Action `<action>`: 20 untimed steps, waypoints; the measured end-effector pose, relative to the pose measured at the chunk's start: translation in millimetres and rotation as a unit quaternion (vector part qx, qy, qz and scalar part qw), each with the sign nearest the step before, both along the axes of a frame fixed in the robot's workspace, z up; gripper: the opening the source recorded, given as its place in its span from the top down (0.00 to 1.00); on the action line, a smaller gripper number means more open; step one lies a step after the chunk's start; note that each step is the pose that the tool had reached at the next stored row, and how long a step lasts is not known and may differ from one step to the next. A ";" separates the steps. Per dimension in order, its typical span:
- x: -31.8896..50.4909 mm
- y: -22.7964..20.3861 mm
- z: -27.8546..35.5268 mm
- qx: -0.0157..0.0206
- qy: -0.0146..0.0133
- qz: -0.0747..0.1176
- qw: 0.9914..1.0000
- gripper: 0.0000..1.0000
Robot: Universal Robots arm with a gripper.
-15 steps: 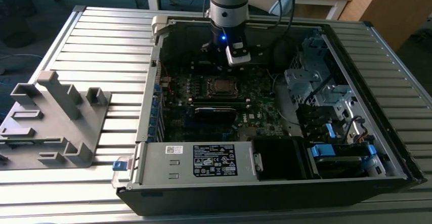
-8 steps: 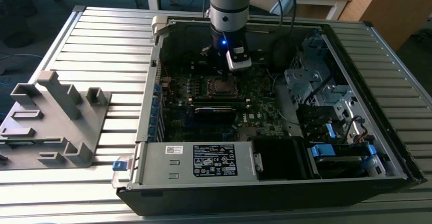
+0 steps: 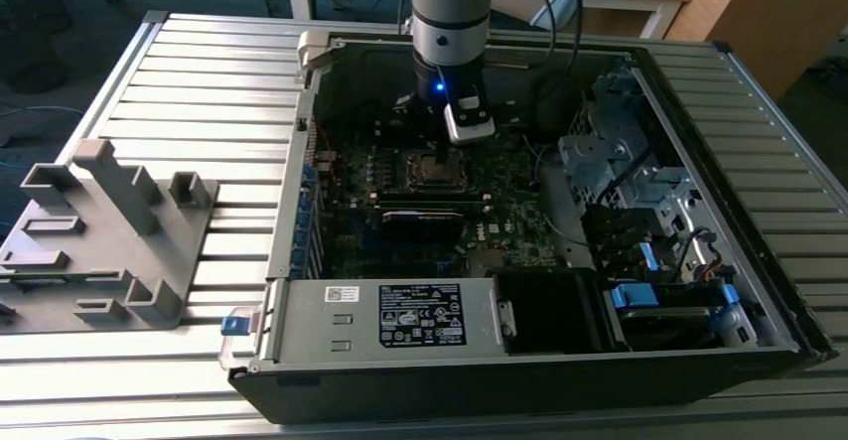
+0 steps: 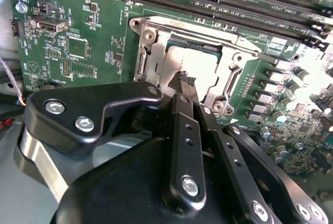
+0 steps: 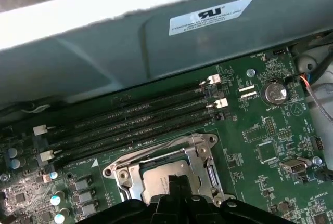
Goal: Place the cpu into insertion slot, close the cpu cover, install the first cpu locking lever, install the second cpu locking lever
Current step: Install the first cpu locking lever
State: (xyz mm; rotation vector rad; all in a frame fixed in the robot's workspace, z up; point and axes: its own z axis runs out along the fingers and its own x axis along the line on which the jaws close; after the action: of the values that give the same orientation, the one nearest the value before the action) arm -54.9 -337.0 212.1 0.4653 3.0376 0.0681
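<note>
The cpu (image 4: 200,63) lies flat in the insertion slot (image 3: 435,170), its dull silver face (image 5: 156,180) showing in both wrist views. The cpu cover (image 4: 156,50) is down around it, and its silvery frame (image 5: 127,174) borders the chip. A thin locking lever rod (image 4: 250,51) runs along one side of the socket; I cannot tell whether it is latched. My gripper (image 4: 184,78) is shut with nothing between its fingers. Its tips (image 5: 174,181) hover just over the chip's edge. In the exterior view the gripper (image 3: 435,152) hangs straight above the socket inside the open computer case.
Long black memory slots (image 4: 218,5) lie beside the socket. The case wall (image 5: 104,42) rises behind them. A labelled power-supply box (image 3: 397,311) sits at the case's front, and drive bays (image 3: 636,192) stand on the exterior view's right. A grey fixture (image 3: 106,231) stands outside the case.
</note>
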 end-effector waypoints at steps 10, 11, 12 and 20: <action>0.3 -0.2 4.2 0.000 0.000 0.005 1.000 0.89; 0.3 -0.4 4.0 0.000 0.000 0.007 1.000 0.89; 0.3 -0.6 3.7 0.000 0.000 0.010 1.000 0.89; 0.2 -1.3 1.6 -0.001 0.001 0.025 1.000 0.89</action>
State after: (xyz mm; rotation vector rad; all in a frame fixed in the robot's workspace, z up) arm -54.7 -338.4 213.8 0.3896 3.0504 0.0678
